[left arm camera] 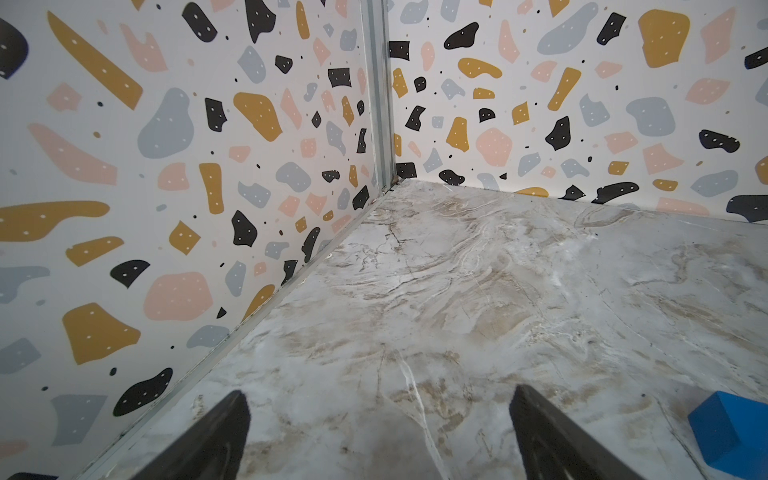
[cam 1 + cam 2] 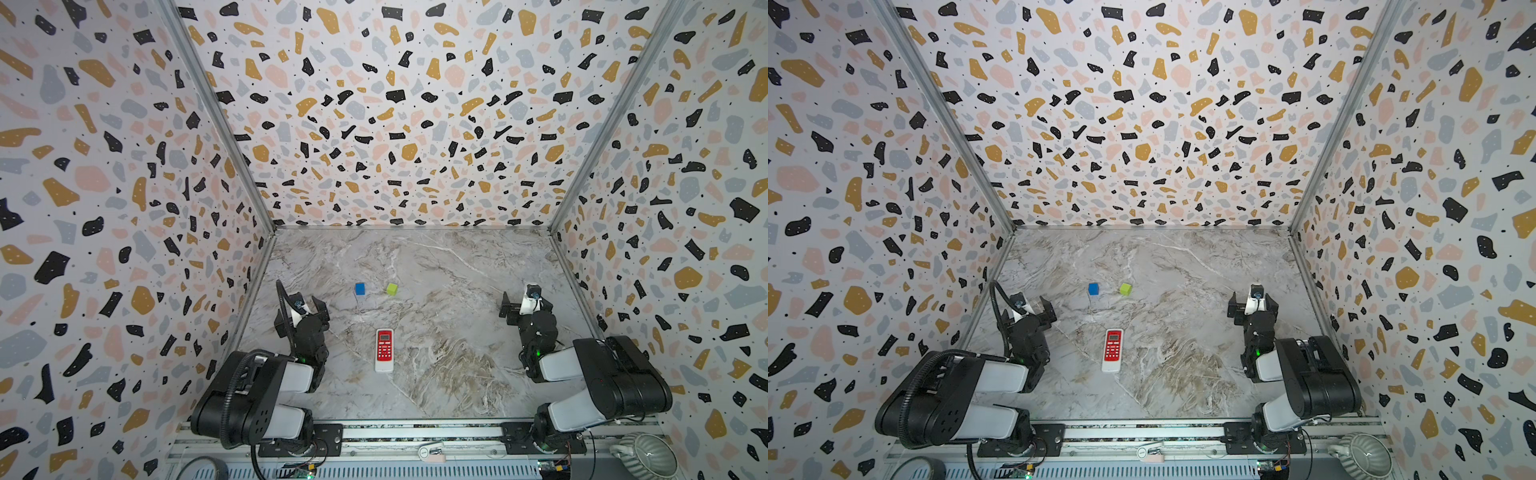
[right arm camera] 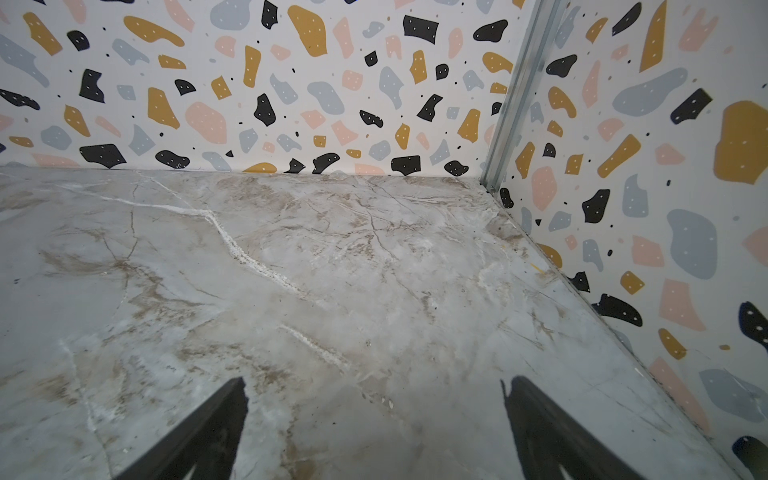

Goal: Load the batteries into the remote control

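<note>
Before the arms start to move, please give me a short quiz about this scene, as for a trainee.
1. True or false: the remote control lies with its red face up on the table.
2. Which cube shows in the left wrist view? A: blue cube. B: green cube. C: none.
3. Fill in: both arms' jaws stand ____ and hold nothing.
Key: 1 true; 2 A; 3 open.

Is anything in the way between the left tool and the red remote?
No. Only bare marble table lies between the open left tool and the remote control; the blue cube and green cube sit farther back.
</note>
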Motion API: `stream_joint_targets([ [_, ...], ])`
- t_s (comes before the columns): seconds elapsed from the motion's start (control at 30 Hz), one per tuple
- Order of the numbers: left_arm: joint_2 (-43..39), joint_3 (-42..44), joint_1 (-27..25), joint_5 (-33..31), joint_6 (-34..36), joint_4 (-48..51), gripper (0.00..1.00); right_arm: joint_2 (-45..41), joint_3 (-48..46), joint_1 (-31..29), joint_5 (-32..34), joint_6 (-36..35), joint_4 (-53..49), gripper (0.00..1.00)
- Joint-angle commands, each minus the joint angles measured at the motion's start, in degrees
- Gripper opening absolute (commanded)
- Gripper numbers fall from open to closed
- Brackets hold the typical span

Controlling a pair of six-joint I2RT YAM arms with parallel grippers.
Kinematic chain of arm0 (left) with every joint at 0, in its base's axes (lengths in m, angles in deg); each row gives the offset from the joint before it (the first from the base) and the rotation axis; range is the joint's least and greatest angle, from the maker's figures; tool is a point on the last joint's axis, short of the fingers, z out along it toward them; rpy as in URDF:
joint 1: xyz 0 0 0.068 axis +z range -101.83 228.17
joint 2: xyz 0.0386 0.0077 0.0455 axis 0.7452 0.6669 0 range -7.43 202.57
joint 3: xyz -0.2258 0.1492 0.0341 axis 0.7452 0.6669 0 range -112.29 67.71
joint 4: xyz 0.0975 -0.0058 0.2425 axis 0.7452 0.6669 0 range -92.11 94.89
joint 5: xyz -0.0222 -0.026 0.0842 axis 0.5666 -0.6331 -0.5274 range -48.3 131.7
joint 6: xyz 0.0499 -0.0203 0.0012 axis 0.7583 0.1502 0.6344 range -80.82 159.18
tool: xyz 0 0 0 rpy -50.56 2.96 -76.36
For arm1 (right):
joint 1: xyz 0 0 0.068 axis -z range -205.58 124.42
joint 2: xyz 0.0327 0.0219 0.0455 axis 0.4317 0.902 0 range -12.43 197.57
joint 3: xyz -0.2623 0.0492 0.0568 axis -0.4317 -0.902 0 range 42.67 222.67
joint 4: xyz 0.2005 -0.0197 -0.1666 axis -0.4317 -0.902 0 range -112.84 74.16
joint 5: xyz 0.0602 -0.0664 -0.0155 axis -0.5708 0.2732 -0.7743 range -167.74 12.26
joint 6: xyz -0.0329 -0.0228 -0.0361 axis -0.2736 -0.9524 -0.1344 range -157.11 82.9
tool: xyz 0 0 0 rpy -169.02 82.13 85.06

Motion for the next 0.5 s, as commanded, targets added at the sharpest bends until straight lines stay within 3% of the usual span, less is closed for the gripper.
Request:
stream_joint_targets([
  [0.0,-0.6,-0.2,0.3,-0.2,-0.4,-3.1,0.99,-0.9,0.2,0.3,-0.2,0.4,0.4,0.99],
  [0.27,-0.7,-0.3,0.3,-0.2,-0.4,-3.1,1.00,-1.0,0.2,0.2,0.8,0.6,0.4,0.99],
  [0.37,-0.7,-0.2,0.2,-0.2,-0.4,-3.1,1.00,-1.5,-3.6,-0.9,1.7,-0.5,8.0,0.99],
  [0.47,-0.6,-0.2,0.3,-0.2,-0.4,-3.1,1.00,0.0,1.3,0.0,0.9,0.5,-0.6,0.99],
])
